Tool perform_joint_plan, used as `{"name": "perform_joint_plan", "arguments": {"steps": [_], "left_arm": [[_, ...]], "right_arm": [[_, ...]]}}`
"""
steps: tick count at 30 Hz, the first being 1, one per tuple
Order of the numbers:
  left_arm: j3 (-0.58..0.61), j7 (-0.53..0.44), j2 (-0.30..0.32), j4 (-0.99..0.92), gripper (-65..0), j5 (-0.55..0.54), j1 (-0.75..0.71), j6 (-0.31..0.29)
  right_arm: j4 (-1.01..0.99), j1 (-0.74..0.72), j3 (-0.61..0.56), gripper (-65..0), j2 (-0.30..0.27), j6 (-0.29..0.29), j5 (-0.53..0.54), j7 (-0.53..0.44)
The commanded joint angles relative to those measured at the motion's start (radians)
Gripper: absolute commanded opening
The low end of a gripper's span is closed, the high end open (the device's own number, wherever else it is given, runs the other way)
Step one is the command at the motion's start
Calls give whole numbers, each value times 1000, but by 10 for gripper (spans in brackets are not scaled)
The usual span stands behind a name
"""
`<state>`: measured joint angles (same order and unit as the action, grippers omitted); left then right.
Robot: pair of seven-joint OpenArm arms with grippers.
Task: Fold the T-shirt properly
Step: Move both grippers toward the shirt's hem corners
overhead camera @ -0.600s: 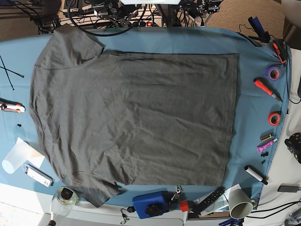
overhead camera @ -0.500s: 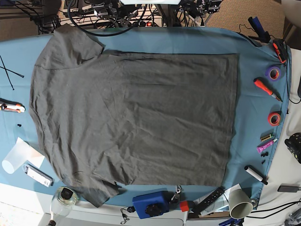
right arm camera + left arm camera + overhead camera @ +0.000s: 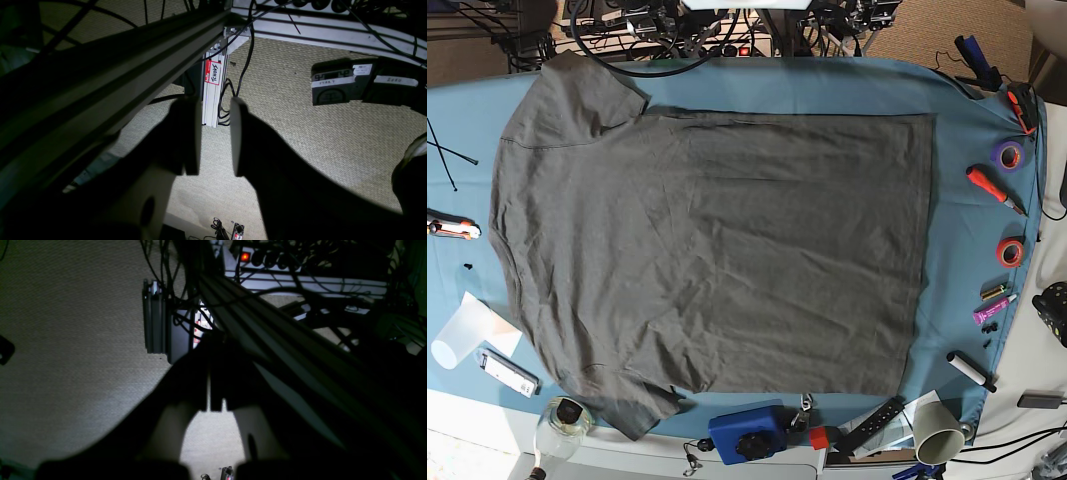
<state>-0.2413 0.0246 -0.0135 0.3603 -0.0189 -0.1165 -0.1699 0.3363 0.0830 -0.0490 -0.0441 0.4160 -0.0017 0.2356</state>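
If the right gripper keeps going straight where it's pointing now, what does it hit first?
Not the T-shirt. The right gripper, jaws apart, points down past the table frame; an aluminium post with a red-and-white label shows between its fingertips, carpet around it. It probably meets the post first, though depth is unclear.

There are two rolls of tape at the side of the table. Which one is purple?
The purple tape roll is the one farther up in the base view, just above the red-handled screwdriver. The other roll, below the screwdriver, is red.
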Motion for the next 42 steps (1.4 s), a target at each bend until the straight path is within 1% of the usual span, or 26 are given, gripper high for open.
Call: {"name": "perform_joint_plan", "arguments": {"steps": [1,14,17,19,24,27,30,32,34,38,42], "left_arm": [[3,-7,-2,5,-650,1,-3,-11],[3,-7,-2,5,-650,1,-3,-11],[3,-6,2,5,-650,0,-6,-11],[3,3,12,5,-650,0,-11,-11],[2,3,46,5,-650,0,-40,-11],[2,4,71,27,-650,0,-79,-11],[2,5,95,87,-650,0,-139,-11],[3,7,110,145,-650,-1,-187,-12],[3,29,125,218,-650,-18,-239,-14],[2,93,148,394,-650,-91,-351,-13],[2,118,155,578,-650,-117,-470,-13]], "right_arm": [[9,0,-3,-494,0,10,5,3],[9,0,-3,-494,-1,10,5,4],[11,0,-3,-494,-6,11,5,28],[11,0,-3,-494,-16,11,5,53],[11,8,-3,-494,-50,11,13,65],[39,30,-3,-494,-76,18,79,111],[130,82,-3,-494,-101,21,161,193],[215,131,-3,-494,-121,21,196,238],[313,187,-3,-494,-140,21,223,270],[513,312,-3,-494,-179,21,227,288],[704,439,-2,-494,-218,21,232,293]]}}
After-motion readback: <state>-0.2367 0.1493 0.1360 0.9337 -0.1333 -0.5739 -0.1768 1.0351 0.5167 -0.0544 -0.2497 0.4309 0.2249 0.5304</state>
